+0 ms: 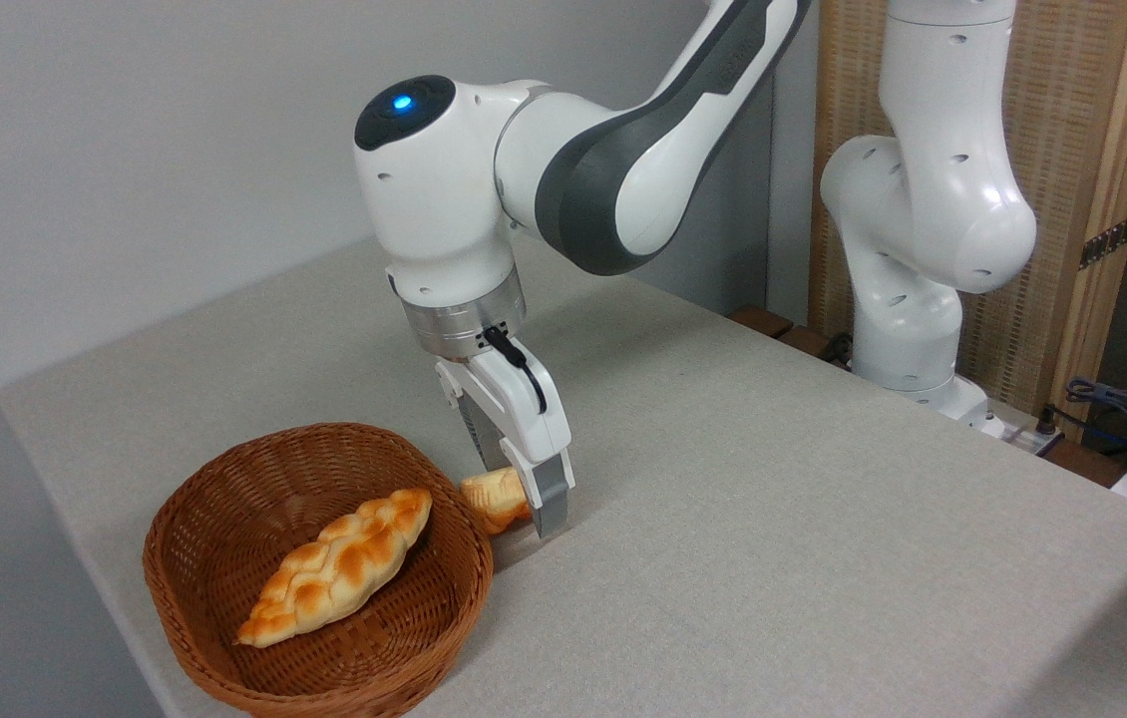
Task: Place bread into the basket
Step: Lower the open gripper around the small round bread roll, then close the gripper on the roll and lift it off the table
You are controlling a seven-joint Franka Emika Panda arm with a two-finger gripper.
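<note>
Camera view is showing a white Franka arm [613, 170] reaching down over a grey table [773, 479], with its gripper [514, 504] pointing at the tabletop. One grey fingertip [551, 504] is standing in front of the small bread roll [489, 499], and the other finger is lying behind it, so the roll is sitting between the jaws. Whether the fingers are pressing on the roll or only standing around it cannot be determined, because the near finger is covering the contact area. The roll is resting on the table.

Immediately left of the gripper, the wicker basket [224, 519] is sitting on the table, and the roll is lying just outside its right rim, near or touching the weave. Inside the basket, lower left of the gripper, a long braided loaf [339, 578] is lying diagonally across the floor.

Far right of the gripper, the arm's white base column [923, 249] is rising at the table edge, in front of a woven panel [1062, 150]. Cables [1122, 409] are lying beyond it.
</note>
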